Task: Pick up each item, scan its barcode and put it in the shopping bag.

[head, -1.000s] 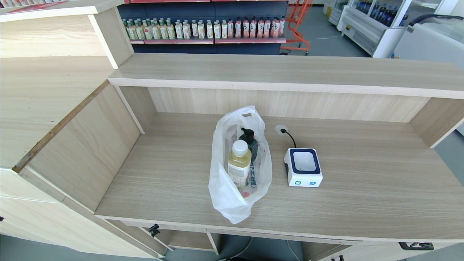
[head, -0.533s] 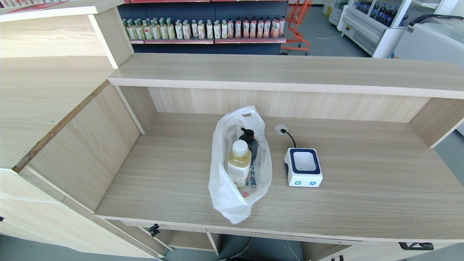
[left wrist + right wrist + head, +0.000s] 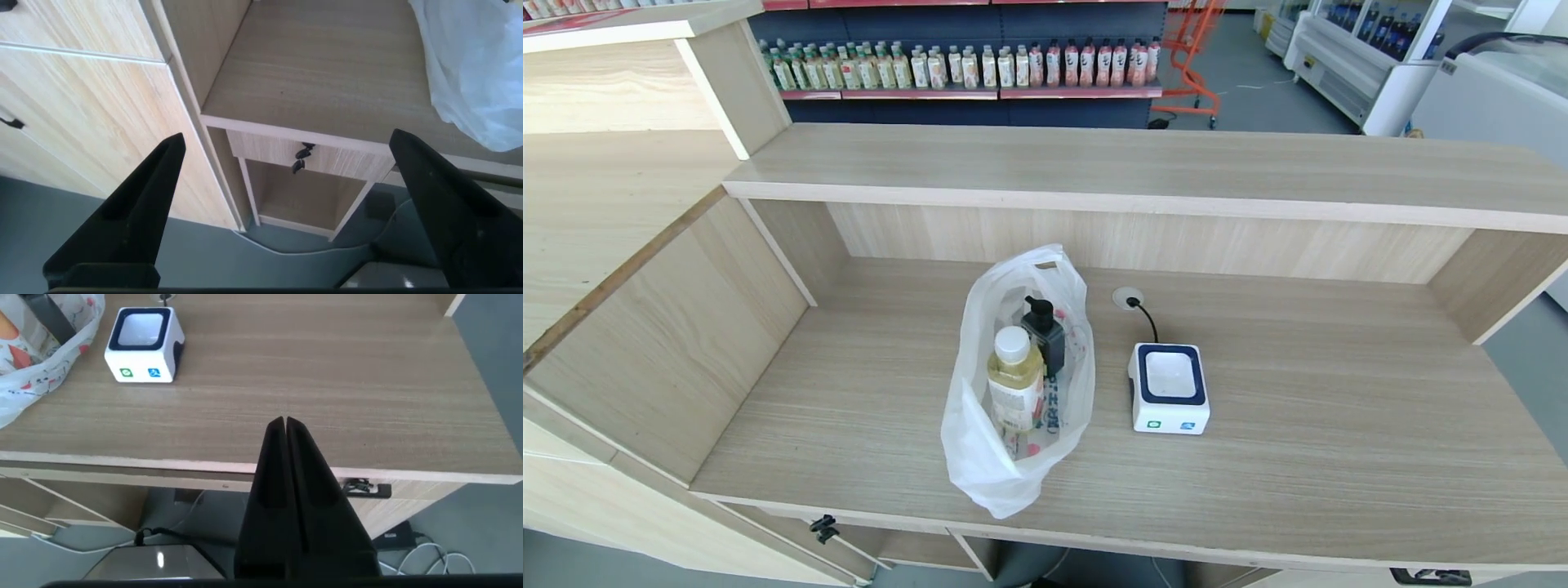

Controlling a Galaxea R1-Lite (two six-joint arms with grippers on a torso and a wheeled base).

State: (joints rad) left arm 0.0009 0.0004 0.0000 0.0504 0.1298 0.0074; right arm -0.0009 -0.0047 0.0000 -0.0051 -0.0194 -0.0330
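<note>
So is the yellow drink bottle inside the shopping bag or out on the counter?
Inside: the drink bottle stands upright within the shopping bag, beside a pump bottle.

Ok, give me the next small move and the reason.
Probably just park both arms. The bottle and pump bottle already sit in the bag beside the scanner. The left gripper is open and the right gripper shut, both holding nothing, out in front of the counter. The job looks done.

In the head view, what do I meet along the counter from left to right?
First the left side panel → bag → scanner → right side panel.
</note>
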